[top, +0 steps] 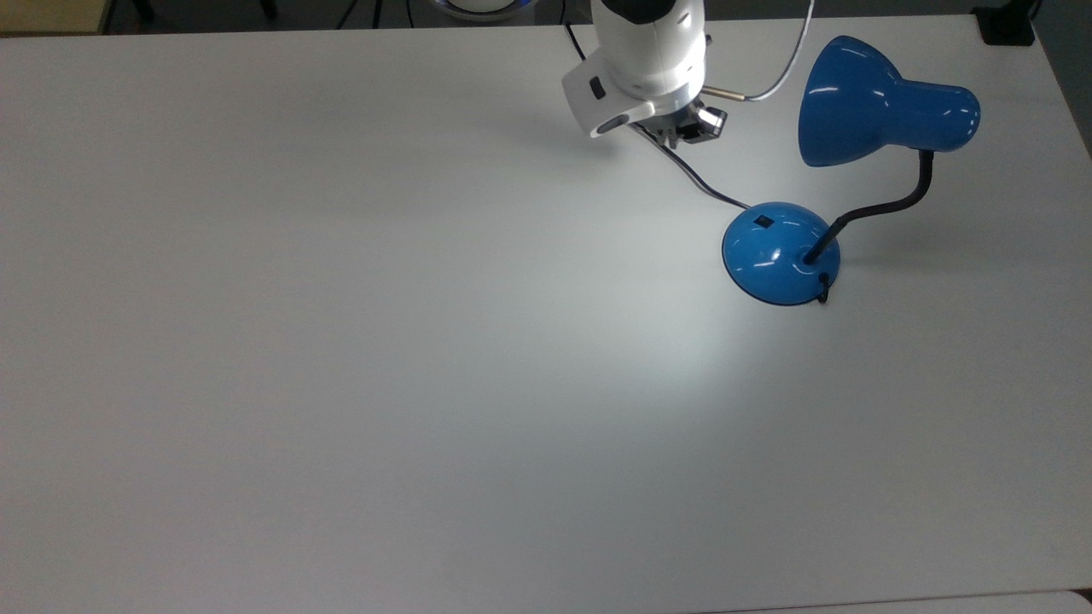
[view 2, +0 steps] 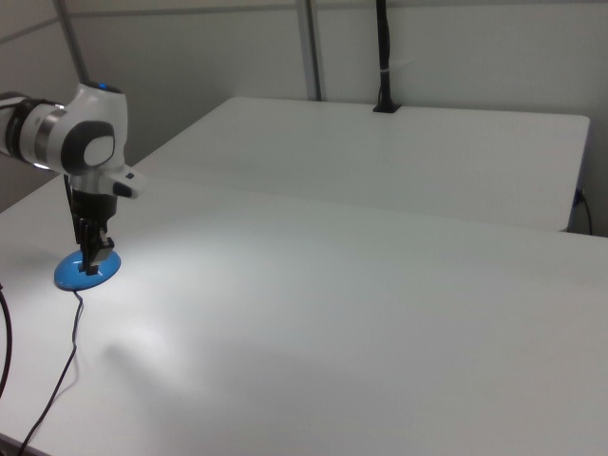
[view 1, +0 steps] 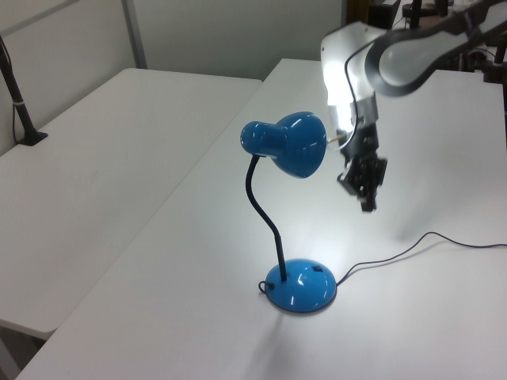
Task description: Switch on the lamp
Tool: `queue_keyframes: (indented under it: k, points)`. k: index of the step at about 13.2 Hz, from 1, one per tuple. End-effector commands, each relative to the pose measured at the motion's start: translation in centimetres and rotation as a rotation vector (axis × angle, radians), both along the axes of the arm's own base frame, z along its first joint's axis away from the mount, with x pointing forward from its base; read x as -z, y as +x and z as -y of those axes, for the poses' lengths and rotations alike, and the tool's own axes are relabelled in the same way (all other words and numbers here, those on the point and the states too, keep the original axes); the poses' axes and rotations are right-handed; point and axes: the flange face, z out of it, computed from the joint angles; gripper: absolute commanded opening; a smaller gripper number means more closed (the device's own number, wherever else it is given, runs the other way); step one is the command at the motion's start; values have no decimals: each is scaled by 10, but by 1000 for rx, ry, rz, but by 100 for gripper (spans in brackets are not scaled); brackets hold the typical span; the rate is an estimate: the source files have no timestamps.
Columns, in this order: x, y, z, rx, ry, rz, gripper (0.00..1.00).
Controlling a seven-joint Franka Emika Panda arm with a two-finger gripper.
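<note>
Gripper (view 1: 368, 194) raised in the air, clear of the lamp (view 1: 289, 150) and holding nothing; black fingers hanging downward, close together as seen in the left view, though whether fully closed cannot be told. In the top view, gripper (top: 682, 132) tucked beneath the white glossy wrist housing, hovering above the thin black cord (top: 699, 183). In the right view, gripper (view 2: 92, 249) hanging in front of the lamp's blue base (view 2: 85, 269), partly hiding it.

White, smooth arm links brightly lit on the side facing the shade.

Lamp standing upright on the white matte table (top: 341, 341), near the top view's right edge. Bell-shaped glossy blue shade (top: 870, 107) opening toward the top view's left, carried on a bent black ribbed gooseneck (top: 887, 205). Round domed blue base (top: 781, 253), glossy with small highlights, bearing a small black rectangular switch (top: 763, 221) on the side nearest the cord. Pool of bright light spread over the table beside the base.

Cord running from the base across the table toward the far edge in the top view. Second white table (view 1: 103, 142) alongside in the left view, with a black clamped post (view 1: 20, 111) at its edge.
</note>
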Motion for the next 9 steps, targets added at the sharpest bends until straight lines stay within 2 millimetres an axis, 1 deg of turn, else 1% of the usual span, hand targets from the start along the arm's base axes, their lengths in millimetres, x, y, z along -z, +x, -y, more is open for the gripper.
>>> queue_keyframes:
  k: [1, 2, 3, 4, 5, 7, 8, 9]
  points:
    - [-65, -10, 66, -196, -78, 87, 71]
    - [-85, -8, 89, -226, -64, 111, 84]
    - [-102, -6, 113, -258, -49, 117, 100]
    - [-129, -6, 137, -330, -24, 144, 100]
    - [-152, -7, 166, -357, -10, 191, 100]
    - [-179, -6, 192, -410, -11, 261, 100]
    - [-188, -5, 209, -419, -9, 286, 100]
    - [-192, -5, 219, -421, -11, 299, 100]
